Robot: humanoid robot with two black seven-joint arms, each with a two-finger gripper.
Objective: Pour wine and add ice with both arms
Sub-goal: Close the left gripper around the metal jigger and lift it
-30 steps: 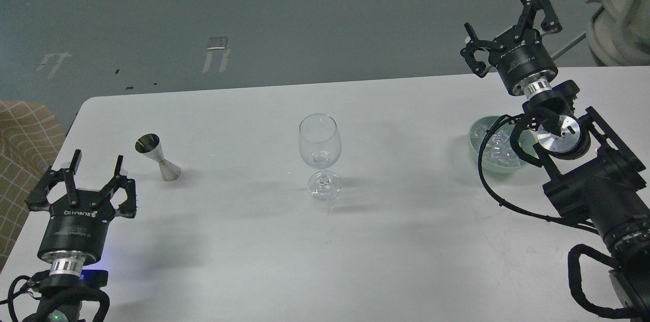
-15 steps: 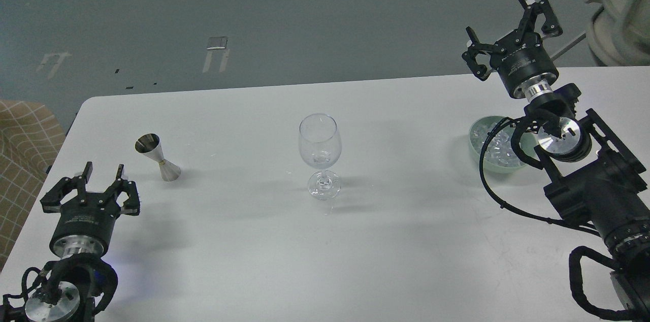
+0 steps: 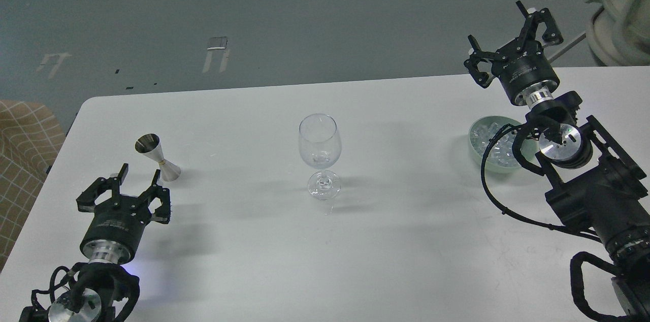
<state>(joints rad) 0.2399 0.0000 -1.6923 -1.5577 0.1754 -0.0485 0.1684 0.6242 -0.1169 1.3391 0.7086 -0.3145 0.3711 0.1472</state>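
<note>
White table (image 3: 406, 261); wine glass (image 3: 319, 155) centre. Left gripper (image 3: 138, 178) wide, empty, near jigger (image 3: 157, 157) left of glass. Right gripper (image 3: 500, 27) wide, empty, above ice (image 3: 491, 143) bowl (image 3: 477, 152) right of glass.

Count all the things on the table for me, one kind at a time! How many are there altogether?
Jigger: 1
Wine glass: 1
Bowl of ice: 1
Total: 3 things on the table. The ice cubes are too many and too clear to count.
</note>
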